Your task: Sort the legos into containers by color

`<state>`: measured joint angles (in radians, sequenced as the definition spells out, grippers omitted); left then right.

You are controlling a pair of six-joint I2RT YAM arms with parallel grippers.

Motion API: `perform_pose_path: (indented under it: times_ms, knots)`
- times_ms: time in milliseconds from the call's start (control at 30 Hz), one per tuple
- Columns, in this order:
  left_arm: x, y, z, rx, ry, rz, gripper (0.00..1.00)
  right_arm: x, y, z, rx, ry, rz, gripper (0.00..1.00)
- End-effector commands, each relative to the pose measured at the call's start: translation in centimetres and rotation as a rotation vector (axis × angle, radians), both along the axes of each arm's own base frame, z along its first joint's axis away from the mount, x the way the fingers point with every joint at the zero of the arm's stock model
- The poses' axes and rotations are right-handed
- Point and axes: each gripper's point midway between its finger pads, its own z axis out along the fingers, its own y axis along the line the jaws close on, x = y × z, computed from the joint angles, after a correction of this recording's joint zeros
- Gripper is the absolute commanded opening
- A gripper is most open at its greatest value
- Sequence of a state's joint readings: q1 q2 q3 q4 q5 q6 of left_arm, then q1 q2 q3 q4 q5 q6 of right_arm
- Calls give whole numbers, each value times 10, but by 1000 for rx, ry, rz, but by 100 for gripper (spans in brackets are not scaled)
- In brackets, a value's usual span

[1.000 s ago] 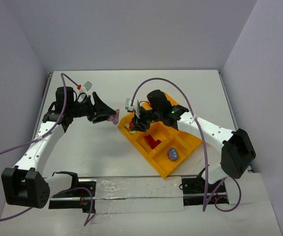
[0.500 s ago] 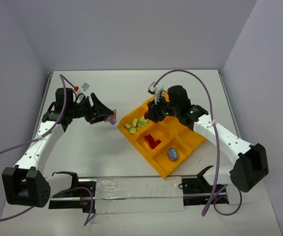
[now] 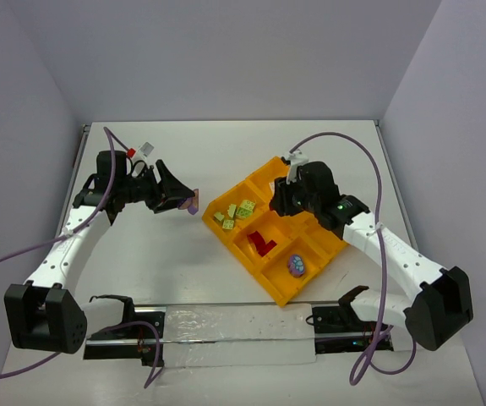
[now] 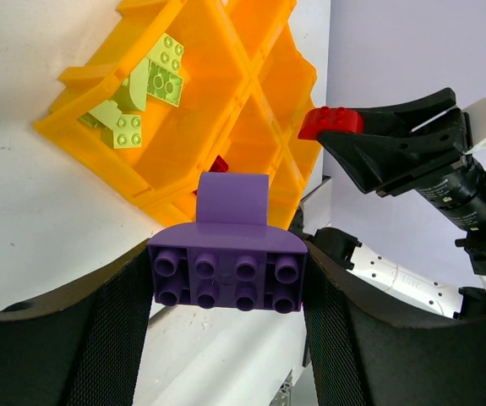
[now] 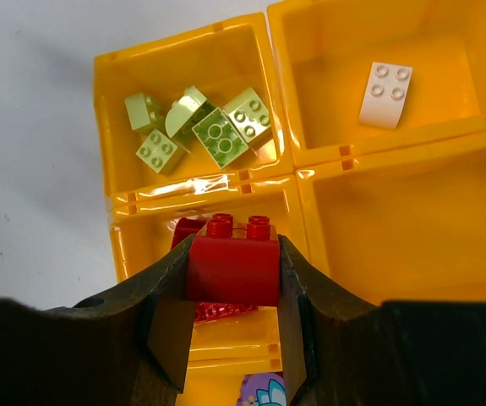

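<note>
Orange-yellow tray (image 3: pixel 255 272) set cornerwise on the white worktop (image 3: pixel 158 254), one corner aimed at the left arm, near corner close to the front edge. Left end effector (image 4: pixel 228 292) clamped on a purple brick (image 4: pixel 228 271), studs toward the wrist camera, hovering over bare worktop just off the tray's left corner, not touching the rim. Right end effector (image 5: pixel 232 283) closed tight on a red brick (image 5: pixel 232 269), raised clear of the dividing walls, above the compartment holding other red pieces (image 3: pixel 262 243) and just beside the divider shared with the yellow-green bricks (image 5: pixel 200 127). Yellow-green bricks heaped loose in the corner compartment nearest the left arm. One white brick (image 5: pixel 386 95) alone in the next compartment along the far edge. Patterned purple piece (image 3: pixel 297 266) in a compartment toward the near corner. Wide open worktop to the left of and behind the tray; narrower strip between the tray's right corner and the side wall.
</note>
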<state>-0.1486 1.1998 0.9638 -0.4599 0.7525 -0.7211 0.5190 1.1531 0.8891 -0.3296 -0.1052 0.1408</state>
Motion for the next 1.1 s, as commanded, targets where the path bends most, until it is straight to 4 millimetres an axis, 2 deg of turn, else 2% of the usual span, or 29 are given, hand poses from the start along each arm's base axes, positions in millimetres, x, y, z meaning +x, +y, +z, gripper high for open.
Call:
perform_pose_path:
  times_ms: [0, 133, 267, 333, 400, 533, 667, 733, 767, 800, 900, 1067]
  knots:
    - [11, -1, 22, -19, -76, -5, 0, -8, 0, -21, -18, 66, 4, 14]
    - [12, -2, 21, -19, -70, -6, 0, -11, 5, -32, -21, 91, 31, 31]
    - [12, -1, 23, -17, -79, -3, 0, -13, 9, -34, -55, 105, 52, 62]
    - [13, -1, 24, -13, -80, -1, 0, -14, 12, -28, -69, 90, 60, 69]
    - [13, -1, 24, -13, -80, -2, 0, -11, 14, -21, -72, 74, 64, 70]
    - [13, -2, 24, -18, -77, -6, 0, -5, 26, 9, -46, 22, 89, 70]
    - [12, -1, 25, -17, -81, -8, 0, -5, 47, 39, 8, -25, 165, 68]
    - [12, -1, 24, -17, -80, -5, 0, -7, 61, 53, 32, -47, 217, 68]
    - [12, -1, 25, -20, -82, -5, 0, -7, 72, 66, 57, -64, 253, 68]
    - [12, -1, 24, -21, -80, -3, 0, -11, 79, 65, 64, -56, 276, 68]
    - [12, -1, 26, -23, -82, 5, 0, -18, 110, 88, 136, -86, 339, 68]
    - [16, 4, 28, -9, -82, 69, 0, -17, 146, 100, 265, -59, 289, 68]
